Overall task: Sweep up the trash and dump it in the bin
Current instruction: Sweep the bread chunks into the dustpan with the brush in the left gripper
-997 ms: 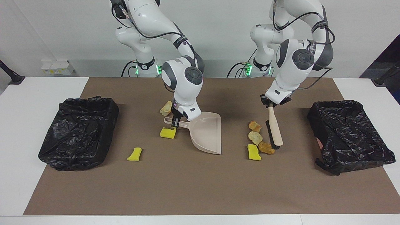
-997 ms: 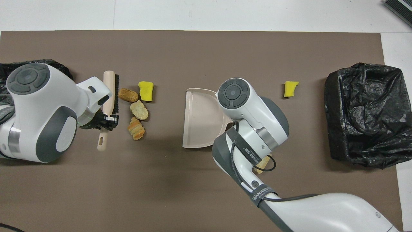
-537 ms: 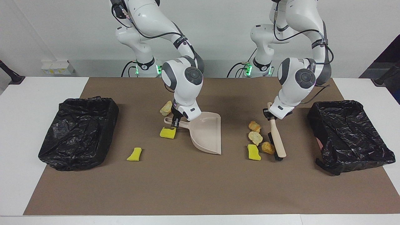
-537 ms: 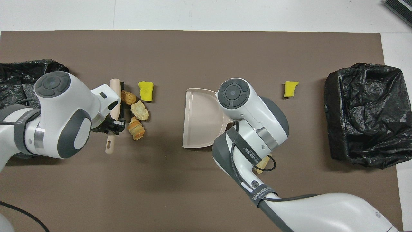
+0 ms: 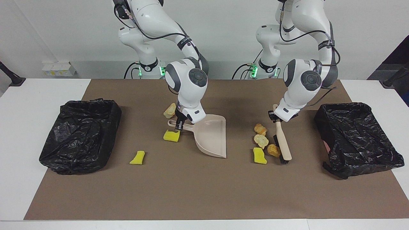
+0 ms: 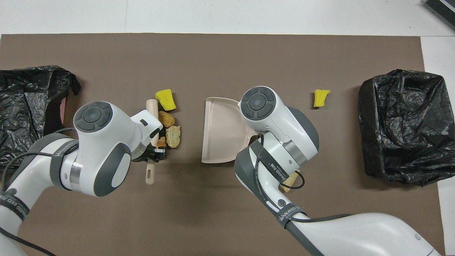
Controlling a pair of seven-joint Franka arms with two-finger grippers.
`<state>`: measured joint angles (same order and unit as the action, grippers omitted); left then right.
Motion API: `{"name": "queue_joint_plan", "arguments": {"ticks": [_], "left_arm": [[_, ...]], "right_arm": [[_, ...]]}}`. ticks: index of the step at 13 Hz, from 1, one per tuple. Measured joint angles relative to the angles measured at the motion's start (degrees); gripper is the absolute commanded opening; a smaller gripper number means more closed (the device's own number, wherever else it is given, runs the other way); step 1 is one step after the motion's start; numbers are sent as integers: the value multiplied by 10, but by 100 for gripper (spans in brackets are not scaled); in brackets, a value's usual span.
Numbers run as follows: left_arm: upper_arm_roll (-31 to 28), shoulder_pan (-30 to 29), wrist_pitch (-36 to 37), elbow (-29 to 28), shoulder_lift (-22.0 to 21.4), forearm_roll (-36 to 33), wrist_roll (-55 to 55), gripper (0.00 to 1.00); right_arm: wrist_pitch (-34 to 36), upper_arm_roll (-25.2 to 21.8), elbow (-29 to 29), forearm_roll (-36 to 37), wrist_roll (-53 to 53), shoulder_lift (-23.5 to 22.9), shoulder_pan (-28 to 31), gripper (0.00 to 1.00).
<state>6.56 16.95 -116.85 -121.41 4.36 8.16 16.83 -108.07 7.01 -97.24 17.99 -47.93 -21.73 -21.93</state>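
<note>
- The beige wooden brush with black bristles [image 5: 281, 143] has been slid along the brown mat, toward the beige plastic dustpan [image 5: 212, 135].
- The brush handle is clamped in the left gripper [image 5: 275, 117].
- Four bits of trash have been pushed closer together by the brush: three tan bread-like lumps [image 6: 170, 131] and one yellow spongy chunk [image 6: 166, 99]. They now lie just beside the bristles, but are not yet at the dustpan's open edge, so more sweeping is probably needed.
- The dustpan has not been moved. Its handle is clamped in the right gripper [image 5: 179, 125], and its flat edge is set on the mat.
- Nothing is seen inside the dustpan.
- Three bits are left unswept: a yellow chunk [image 5: 172, 135] touching the dustpan handle, a second yellow chunk [image 5: 137, 157] nearer the right arm's end of the desk, and a tan lump [image 5: 170, 110] nearer the robots.
- Two bins lined with black plastic bags are set on the desk, one at the right arm's end [image 5: 80, 135] and one at the left arm's end [image 5: 358, 137]. No trash can be seen in either.
</note>
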Motion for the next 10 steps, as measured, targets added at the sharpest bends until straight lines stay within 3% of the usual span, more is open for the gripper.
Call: {"name": "queue_joint_plan", "arguments": {"ticks": [7,10], "left_arm": [[2,90,-26,12,0,114,19,0],[-4,91,28,43,-11,116,32,0]], "right_arm": [[0,0,0,0,0,0,0,0],[0,0,0,0,0,0,0,0]]}}
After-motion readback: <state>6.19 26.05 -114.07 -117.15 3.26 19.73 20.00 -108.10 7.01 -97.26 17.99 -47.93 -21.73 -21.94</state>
